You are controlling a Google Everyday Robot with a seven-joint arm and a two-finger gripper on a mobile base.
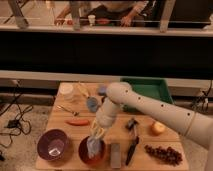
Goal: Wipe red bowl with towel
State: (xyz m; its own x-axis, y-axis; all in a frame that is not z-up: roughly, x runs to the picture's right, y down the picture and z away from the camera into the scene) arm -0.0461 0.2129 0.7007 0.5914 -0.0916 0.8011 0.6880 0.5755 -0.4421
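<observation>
The red bowl sits at the front of the wooden table, left of centre. My arm reaches in from the right and bends down over the bowl. My gripper points down at a slant just above the bowl and is shut on a pale grey-blue towel. The towel hangs down into the bowl and touches its inside. The bottom of the bowl is mostly hidden by the towel.
A purple bowl holding a small cup stands left of the red bowl. A grey block, a black brush and grapes lie to its right. An orange fruit, a red pepper and a green tray lie further back.
</observation>
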